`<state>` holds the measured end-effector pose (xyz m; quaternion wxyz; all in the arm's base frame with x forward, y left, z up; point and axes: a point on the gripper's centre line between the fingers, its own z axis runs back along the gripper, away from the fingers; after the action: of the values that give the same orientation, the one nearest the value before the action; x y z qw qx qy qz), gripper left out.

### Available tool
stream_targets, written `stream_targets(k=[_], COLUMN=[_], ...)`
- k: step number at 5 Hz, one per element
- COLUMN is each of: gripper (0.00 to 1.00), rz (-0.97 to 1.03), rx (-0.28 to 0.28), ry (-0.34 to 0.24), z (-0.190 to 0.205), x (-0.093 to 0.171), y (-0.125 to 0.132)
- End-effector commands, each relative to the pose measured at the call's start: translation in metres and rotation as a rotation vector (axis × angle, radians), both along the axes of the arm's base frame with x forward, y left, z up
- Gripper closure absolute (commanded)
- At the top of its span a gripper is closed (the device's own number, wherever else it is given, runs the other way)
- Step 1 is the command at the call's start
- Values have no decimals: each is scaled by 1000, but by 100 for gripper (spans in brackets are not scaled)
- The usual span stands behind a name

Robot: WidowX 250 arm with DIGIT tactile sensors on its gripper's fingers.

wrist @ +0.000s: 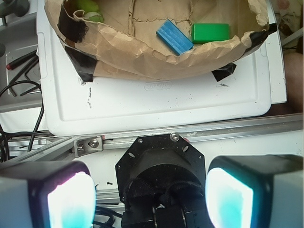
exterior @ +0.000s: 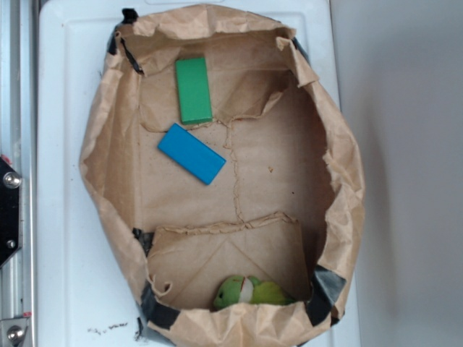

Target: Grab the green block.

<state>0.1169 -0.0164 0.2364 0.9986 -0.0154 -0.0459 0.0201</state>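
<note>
The green block (exterior: pixel 193 90) lies flat near the far end of a shallow brown paper bag (exterior: pixel 347 181), its near end almost touching the blue block (exterior: pixel 191 153). In the wrist view the green block (wrist: pixel 210 33) shows at the top right behind the bag's crumpled rim (wrist: pixel 142 57), with the blue block (wrist: pixel 174 37) just left of it. My gripper (wrist: pixel 149 190) is open and far from the bag, over the robot's own black base (wrist: pixel 161 166). Its two fingers (wrist: pixel 66 194) hold nothing. The exterior view does not show the gripper.
A lime-green and white soft toy (exterior: pixel 249 292) rests at the bag's near end. The bag sits on a white board (wrist: pixel 156 104). An aluminium rail (wrist: pixel 213 130) runs along the board's edge. Cables and tools (wrist: pixel 19 66) lie to the left.
</note>
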Motion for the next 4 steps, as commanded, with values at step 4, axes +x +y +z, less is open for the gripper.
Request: stream_targets(k=[4], gripper=[0], rz=[166], rx=[7], ry=[-67], z=[-19], x=[78], y=[26])
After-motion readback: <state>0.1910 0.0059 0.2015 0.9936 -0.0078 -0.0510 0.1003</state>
